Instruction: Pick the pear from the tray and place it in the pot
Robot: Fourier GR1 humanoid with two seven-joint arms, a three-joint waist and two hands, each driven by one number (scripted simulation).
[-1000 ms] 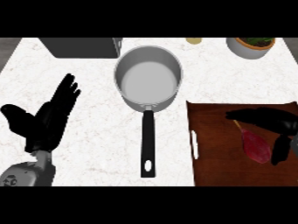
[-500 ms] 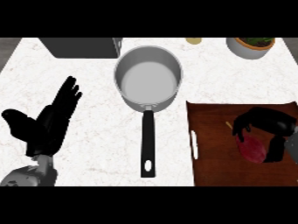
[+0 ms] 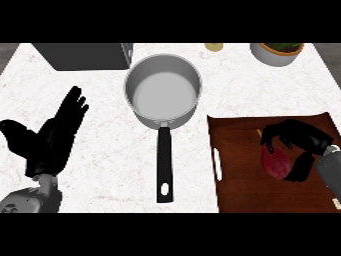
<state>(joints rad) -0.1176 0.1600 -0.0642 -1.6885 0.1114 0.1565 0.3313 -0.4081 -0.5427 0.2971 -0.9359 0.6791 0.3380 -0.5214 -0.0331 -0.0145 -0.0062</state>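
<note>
At the lower right of the frame, on the brown tray [image 3: 239, 192], the dark red pear [image 3: 276, 164] is seen held in the right robot hand [image 3: 300, 142]. The step in hand is judged to be the lift. It would be done well if the grip were settled round the fruit's broad middle as the lift begins, so that the rounded body cannot roll out sideways. The pear should then be raised straight up clear of the tray's rim and carried up and to the left toward the pot [image 3: 162, 92], which stands at the upper middle of the frame on the worktop [image 3: 106, 165]. The long black handle [image 3: 163, 167] points down the frame between tray and pot. It is best passed over high, and the pear lowered into the bowl rather than let go from above.

The right robot hand is curled: its fingers are bent over the pear's upper side and its thumb is hooked round the lower right, so the fruit is enclosed. No gap can be made out beneath the pear, but it is held and starting to be lifted. The left robot hand [image 3: 46, 142] is held open, fingers straight, at the left of the frame, touching nothing.
</note>
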